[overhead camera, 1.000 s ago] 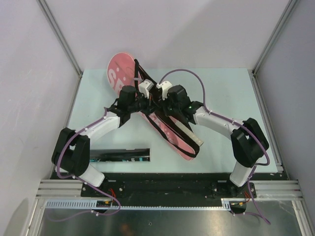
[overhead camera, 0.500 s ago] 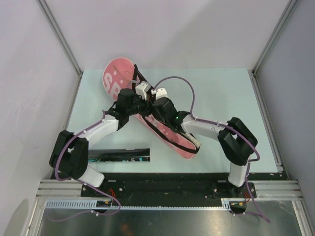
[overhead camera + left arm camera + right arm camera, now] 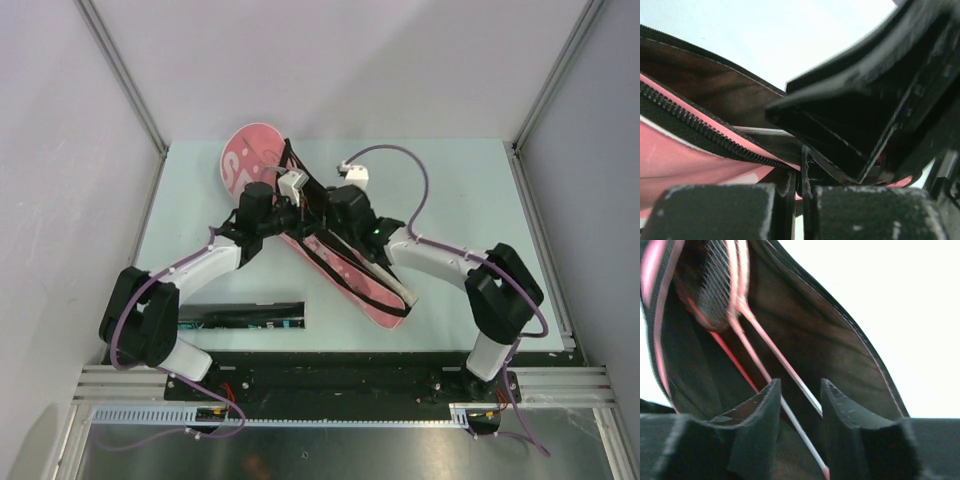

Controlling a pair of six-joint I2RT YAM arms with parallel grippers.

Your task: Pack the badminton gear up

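Pink fabric marks the bag (image 3: 245,160), which lies slantwise on the surface (image 3: 470,190), its round end toward the far left corner and its narrow end toward the near middle. The change in the last second is in the right hand (image 3: 797,405). It was clenched, and its fingers now stand parted and released. A thin racket shaft (image 3: 765,347) runs through the gap and seems to touch neither finger. The strung, pink-rimmed rackets (image 3: 715,285) sit deeper in, against the dark lining. I judge that the bag's fabric has just been let go, with the rackets already inside, so that part of the packing looks done. From above, the right arm has swung left and back again, and the bag has shifted a little with it.

The left hand (image 3: 797,210) is still clenched. It appears to pinch the bag by its zip edge (image 3: 700,125), holding the mouth open.

The black tube (image 3: 245,315) lies by the near edge, left of the bag's narrow end and well apart from both hands, not yet packed. No shuttlecocks show.

The two hands crowd together over the bag's middle, so the right hand would best back out along the shaft, not sideways. The bag's round end sits at the far edge, near the back wall, leaving little room there. The right half of the surface is bare and gives the right arm space to withdraw.
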